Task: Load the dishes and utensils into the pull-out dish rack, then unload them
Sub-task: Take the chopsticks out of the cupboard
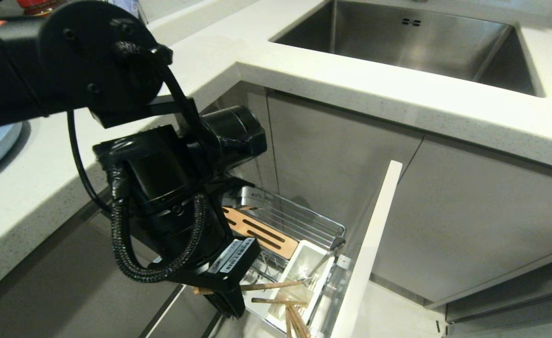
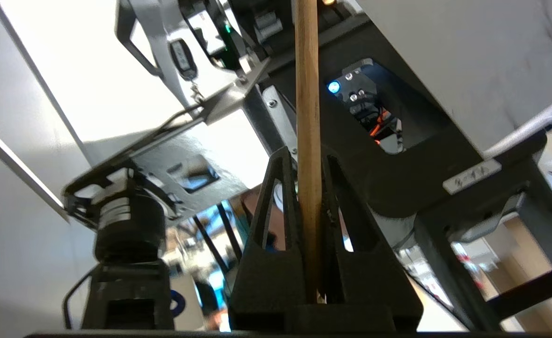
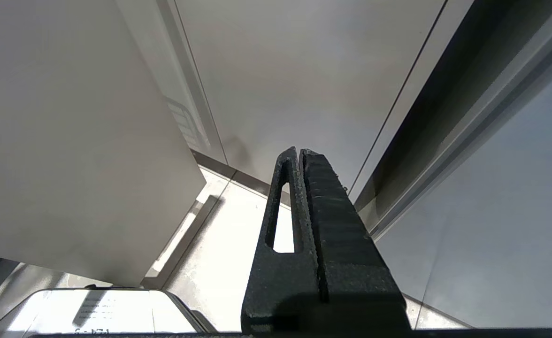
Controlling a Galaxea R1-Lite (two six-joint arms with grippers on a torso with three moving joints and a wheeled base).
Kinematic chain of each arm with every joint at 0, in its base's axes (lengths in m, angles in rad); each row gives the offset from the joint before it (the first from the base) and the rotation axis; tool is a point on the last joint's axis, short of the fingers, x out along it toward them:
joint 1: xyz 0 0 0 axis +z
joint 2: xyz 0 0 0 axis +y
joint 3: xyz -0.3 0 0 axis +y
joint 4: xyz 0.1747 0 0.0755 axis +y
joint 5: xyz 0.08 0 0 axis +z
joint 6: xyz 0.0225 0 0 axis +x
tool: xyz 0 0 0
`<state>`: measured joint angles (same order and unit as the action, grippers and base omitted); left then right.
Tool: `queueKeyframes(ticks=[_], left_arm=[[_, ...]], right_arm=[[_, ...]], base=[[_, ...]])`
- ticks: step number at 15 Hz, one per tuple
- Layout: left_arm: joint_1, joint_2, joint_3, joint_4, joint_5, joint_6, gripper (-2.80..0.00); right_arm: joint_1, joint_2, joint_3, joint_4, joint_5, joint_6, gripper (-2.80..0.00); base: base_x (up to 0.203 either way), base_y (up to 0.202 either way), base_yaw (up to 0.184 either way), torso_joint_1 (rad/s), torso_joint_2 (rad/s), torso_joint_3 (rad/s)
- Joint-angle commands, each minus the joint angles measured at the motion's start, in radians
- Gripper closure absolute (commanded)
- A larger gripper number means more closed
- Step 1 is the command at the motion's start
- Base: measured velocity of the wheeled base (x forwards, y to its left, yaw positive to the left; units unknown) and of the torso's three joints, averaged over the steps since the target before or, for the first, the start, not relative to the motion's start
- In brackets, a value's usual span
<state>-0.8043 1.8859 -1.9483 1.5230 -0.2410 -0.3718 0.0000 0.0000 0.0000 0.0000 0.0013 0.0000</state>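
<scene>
Left wrist view: left end effector (image 2: 310, 188) clamped on one chopstick (image 2: 308, 94), stick running lengthwise between the fingers; right end effector (image 3: 300, 159) closed, empty.

Light wooden chopstick (image 2: 308, 117), chrome wire dish rack (image 1: 299, 220), white plastic caddy (image 1: 304, 263), brushed steel sink (image 1: 417, 42), speckled matt countertop (image 1: 398, 94)

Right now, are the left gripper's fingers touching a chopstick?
Touching. The left wrist view shows the left gripper with its fingers pressed against both sides of the chopstick.
</scene>
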Motion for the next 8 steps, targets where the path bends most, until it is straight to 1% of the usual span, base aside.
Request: queueKeyframes(ticks=[1,5,8], left_arm=[[-0.002,-0.066,0.000,0.007,0.025,-0.002,0.00],[-0.014,-0.155,0.000,0.007,0.082,-0.005,0.00],[-0.026,-0.229,0.000,0.007,0.139,-0.012,0.00]], right_arm=[[0.000,0.000,0.000,0.000,0.000,0.000,0.00],[0.000,0.000,0.000,0.000,0.000,0.000,0.00],[0.000,0.000,0.000,0.000,0.000,0.000,0.00]], base=[[0.000,0.000,0.000,0.000,0.00,0.000],[0.000,0.000,0.000,0.000,0.00,0.000],[0.000,0.000,0.000,0.000,0.00,0.000]])
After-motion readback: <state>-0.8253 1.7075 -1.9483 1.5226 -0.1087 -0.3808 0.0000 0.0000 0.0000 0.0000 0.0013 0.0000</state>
